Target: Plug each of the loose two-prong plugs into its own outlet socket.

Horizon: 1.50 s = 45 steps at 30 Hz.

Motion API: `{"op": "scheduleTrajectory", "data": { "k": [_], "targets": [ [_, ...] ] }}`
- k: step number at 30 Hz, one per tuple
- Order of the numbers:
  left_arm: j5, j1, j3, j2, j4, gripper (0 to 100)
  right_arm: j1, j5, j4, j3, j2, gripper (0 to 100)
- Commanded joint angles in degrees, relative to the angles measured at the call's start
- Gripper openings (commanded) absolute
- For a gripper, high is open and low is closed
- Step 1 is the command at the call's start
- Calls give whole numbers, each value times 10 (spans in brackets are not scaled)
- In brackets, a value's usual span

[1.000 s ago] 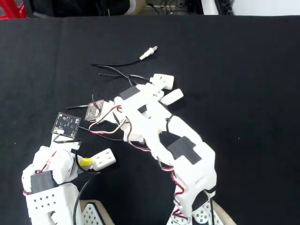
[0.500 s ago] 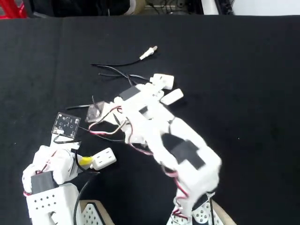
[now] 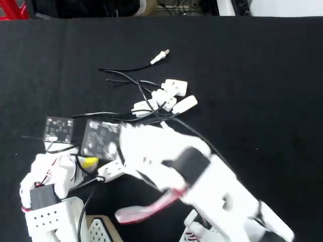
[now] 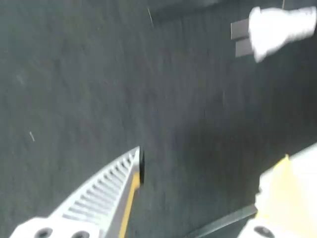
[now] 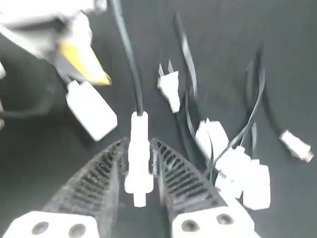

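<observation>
The right gripper (image 5: 138, 145) is clamping a white corded plug (image 5: 139, 130); the left gripper (image 4: 205, 171), lower left in the high view, is gaping open beside an outlet socket (image 3: 112, 170).

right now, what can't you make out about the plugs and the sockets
high view: motion blur smears the white right arm, which overlaps the small white outlet block.
right wrist view: the right gripper clamps a white black-corded plug; its prongs are unclear.
left wrist view: blur; a white plug is cut by the edge.
</observation>
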Motion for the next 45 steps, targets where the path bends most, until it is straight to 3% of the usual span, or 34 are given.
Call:
{"op": "scheduleTrajectory", "data": {
  "k": [1, 7, 12, 21, 25, 30, 34, 37, 45],
  "targets": [
    [67, 5, -92, -4, -16, 396, -41, -14, -47, 40, -76, 11],
    [175, 82, -135, -4, -77, 396, -62, -18, -101, 107, -84, 11],
    [180, 174, -153, -4, -76, 396, -58, -18, -138, 147, -84, 11],
    [179, 188, -230, -4, 4, 396, -25, -19, -202, 207, -84, 11],
    [164, 182, -230, -4, 27, 396, -4, -87, -221, 222, -84, 11],
    [98, 67, -221, -4, 54, 396, 1, -220, -312, 311, -84, 11],
    [81, -54, -181, -4, 52, 396, 4, -252, -447, 381, -83, 11],
    [42, -116, -143, -4, 43, 396, 11, -283, -455, 403, -83, 12],
    [26, -149, -37, -4, -53, 396, 25, -338, -407, 417, -83, 24]
  ]
}}
